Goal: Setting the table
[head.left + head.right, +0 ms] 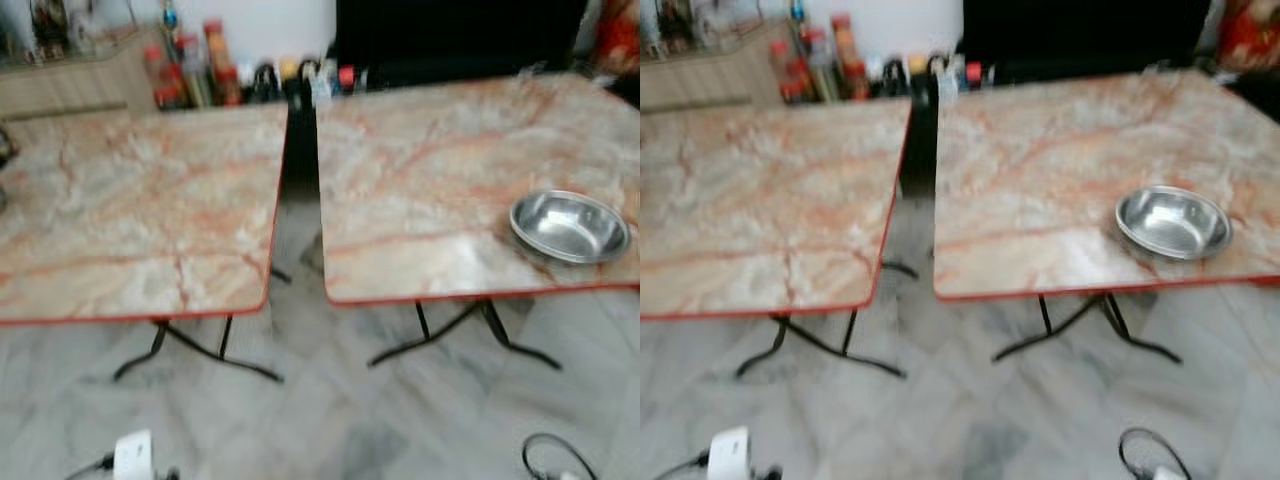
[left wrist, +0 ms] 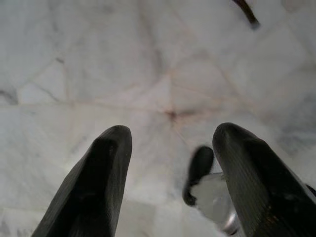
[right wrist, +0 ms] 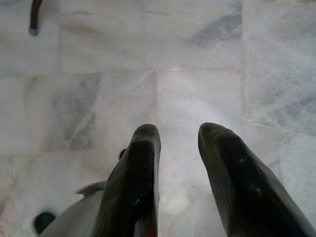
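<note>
On right marble-patterned red-edged counter [image 1: 430, 170] sits round steel bowl [image 1: 569, 227], near front edge. Both claws, left [image 2: 170, 148] & right [image 3: 178, 140], hang wide, empty over floor. Approach step; next needs more tableware.

You face two red-edged marble-pattern folding tables [image 1: 140, 210] | grey-veined white marble tile floor [image 1: 330, 420] beneath them | cluster of red-capped bottles [image 1: 190, 70] behind them | white wall [image 1: 270, 25] beyond.
</note>
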### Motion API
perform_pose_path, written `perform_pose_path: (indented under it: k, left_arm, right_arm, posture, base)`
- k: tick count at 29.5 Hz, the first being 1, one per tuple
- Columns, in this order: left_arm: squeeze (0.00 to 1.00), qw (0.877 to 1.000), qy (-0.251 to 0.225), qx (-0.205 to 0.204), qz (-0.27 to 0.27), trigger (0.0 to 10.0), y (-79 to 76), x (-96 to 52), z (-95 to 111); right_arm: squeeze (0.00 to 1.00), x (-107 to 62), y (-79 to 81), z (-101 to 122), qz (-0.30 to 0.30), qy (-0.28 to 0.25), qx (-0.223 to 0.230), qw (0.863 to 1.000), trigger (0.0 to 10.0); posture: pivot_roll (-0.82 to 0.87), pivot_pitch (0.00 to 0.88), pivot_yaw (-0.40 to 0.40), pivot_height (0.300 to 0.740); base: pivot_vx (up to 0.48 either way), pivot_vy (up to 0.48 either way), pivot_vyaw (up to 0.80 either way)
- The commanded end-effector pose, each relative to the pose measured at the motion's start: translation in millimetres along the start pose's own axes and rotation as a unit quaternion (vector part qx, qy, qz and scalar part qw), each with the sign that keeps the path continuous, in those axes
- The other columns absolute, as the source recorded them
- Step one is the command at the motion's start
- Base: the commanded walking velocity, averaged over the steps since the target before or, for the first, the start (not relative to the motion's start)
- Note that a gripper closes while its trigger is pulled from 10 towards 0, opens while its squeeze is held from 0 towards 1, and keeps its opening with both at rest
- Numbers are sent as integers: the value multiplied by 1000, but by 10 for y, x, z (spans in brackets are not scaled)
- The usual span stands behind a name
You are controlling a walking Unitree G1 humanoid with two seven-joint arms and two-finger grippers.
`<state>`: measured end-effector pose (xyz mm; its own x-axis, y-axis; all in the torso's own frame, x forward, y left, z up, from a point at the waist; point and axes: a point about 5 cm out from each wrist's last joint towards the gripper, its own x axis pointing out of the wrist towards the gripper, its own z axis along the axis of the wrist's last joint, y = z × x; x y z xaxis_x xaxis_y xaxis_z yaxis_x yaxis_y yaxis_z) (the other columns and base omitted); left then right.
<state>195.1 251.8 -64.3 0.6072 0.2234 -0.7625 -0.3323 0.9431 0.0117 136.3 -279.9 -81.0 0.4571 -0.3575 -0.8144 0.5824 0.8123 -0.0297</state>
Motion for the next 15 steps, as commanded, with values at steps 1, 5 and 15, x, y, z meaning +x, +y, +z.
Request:
perform_pose_path:
  k: [1, 5, 15]
  left_arm:
    - [0, 1000, 13, 13, 14, 10000, 104, -16, -50]
    - [0, 1000, 11, 13, 14, 10000, 107, -16, -44]
    - [0, 1000, 13, 17, 11, 10000, 120, -22, -64]
  right_arm:
    - [0, -2, 86, -41, 10, 3, 7, 1000, 10000]
    - [0, -2, 96, -42, 11, 3, 7, 1000, 10000]
    - [0, -8, 87, -71, 10, 5, 6, 1000, 10000]
  posture:
    - [0, 64, 61, 740]
    - [-4, 56, 63, 740]
    - [-7, 32, 67, 740]
  base:
    - [0, 480, 0]
    - [0, 480, 0]
    - [0, 480, 0]
